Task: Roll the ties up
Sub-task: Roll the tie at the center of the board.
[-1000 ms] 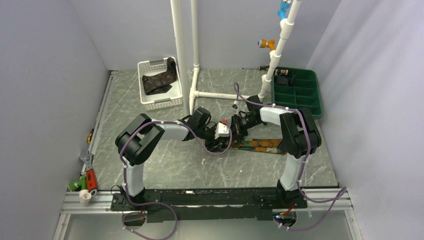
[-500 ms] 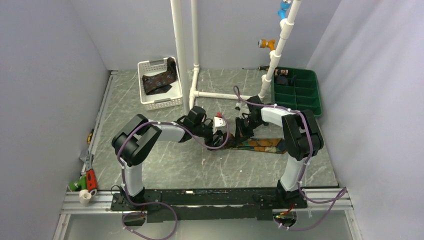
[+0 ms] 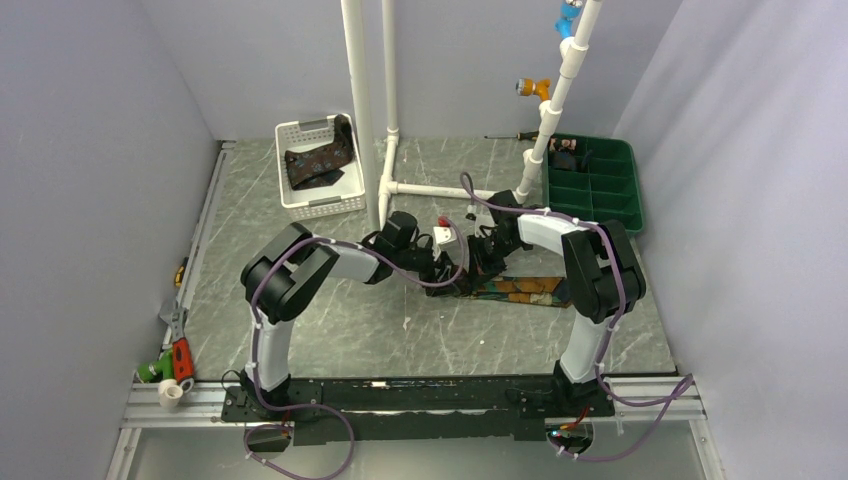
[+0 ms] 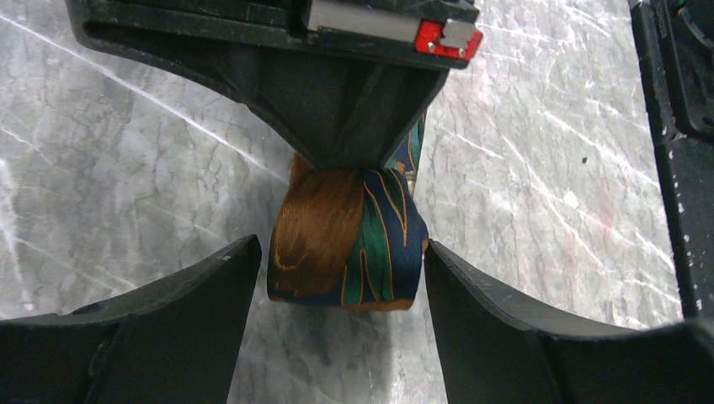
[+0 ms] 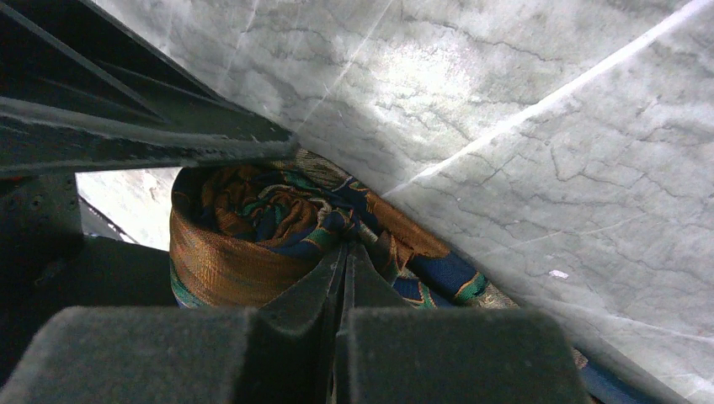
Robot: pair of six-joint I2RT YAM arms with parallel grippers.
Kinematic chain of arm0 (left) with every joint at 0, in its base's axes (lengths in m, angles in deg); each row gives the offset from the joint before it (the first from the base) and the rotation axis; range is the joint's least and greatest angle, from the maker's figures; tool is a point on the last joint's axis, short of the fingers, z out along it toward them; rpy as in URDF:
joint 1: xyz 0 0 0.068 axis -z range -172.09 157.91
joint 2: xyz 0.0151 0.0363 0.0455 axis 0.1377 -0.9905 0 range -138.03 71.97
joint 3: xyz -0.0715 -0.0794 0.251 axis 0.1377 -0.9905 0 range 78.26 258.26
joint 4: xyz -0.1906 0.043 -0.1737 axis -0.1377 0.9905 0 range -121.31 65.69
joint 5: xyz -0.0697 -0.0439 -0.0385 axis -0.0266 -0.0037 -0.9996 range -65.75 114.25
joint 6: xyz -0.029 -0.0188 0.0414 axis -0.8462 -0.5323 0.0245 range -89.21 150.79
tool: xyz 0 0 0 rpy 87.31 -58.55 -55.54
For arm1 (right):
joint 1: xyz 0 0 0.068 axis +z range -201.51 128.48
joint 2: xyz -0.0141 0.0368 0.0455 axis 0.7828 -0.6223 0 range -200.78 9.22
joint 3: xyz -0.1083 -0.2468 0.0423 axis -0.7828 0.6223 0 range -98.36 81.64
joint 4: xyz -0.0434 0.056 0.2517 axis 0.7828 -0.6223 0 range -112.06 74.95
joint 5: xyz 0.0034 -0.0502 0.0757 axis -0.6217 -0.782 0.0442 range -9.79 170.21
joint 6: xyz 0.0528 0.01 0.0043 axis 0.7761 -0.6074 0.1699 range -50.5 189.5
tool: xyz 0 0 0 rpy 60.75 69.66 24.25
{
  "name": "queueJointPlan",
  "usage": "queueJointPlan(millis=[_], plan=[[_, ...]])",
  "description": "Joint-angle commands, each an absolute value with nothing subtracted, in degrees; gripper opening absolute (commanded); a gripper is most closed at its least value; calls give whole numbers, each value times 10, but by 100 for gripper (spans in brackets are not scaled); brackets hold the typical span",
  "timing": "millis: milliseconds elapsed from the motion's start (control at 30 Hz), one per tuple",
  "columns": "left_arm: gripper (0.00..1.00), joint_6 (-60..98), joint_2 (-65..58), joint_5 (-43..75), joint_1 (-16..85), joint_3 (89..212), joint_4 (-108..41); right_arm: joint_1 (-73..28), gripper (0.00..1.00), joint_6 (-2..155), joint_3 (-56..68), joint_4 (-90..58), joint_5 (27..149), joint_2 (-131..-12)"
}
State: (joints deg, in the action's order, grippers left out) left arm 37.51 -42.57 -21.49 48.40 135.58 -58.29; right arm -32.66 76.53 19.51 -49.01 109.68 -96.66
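**Both arms meeting at mid-counter.** The orange-and-teal tie (image 3: 525, 290) is lying with its unrolled length flat on the grey marbled counter (image 3: 350, 330), running toward the right arm's side. Its other end is sitting wound into a compact roll (image 4: 345, 252) that is resting on the surface.

The left claw (image 4: 337, 273) is standing apart, with one finger on each side of the roll. The finger (image 4: 471, 320) at the right of the wrist view is touching the fabric, while the other is showing a thin gap.

The right claw (image 5: 345, 278) is pressing its fingers together, with the tips set against the roll at its edge, where the flat length leaves it. Whether any fabric is being pinched between them cannot be told.

A second tie (image 3: 320, 160), dark with small pale motifs, is lying crumpled in the white basket (image 3: 322, 207) at the far left of the counter, one end draping over the far rim. A green compartment tray (image 3: 600, 190) is sitting at the far right, well apart from both claws.
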Motion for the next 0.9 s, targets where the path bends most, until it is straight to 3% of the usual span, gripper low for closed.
queueJointPlan(millis=[0, 133, 233, 333, 633, 800, 867], plan=[[65, 323, -444, -235, 493, 1371, -630, -317, 0, 720, 204, -471, 1008, -1001], [38, 441, -412, -244, 505, 1316, -606, -317, 0, 701, 172, -465, 1051, -1022], [26, 568, -364, -196, 527, 1267, -529, -317, 0, 670, 136, -473, 1085, -1032], [17, 591, -363, -144, 530, 1254, -488, -321, 2, 640, 95, -508, 1112, -1031], [11, 556, -387, -80, 533, 1274, -424, -402, 37, 619, 120, -653, 1201, -929], [11, 571, -391, -65, 539, 1291, -391, -406, 53, 724, 189, -590, 1297, -905], [12, 576, -393, -59, 541, 1299, -380, -405, 55, 764, 214, -543, 1314, -910]])
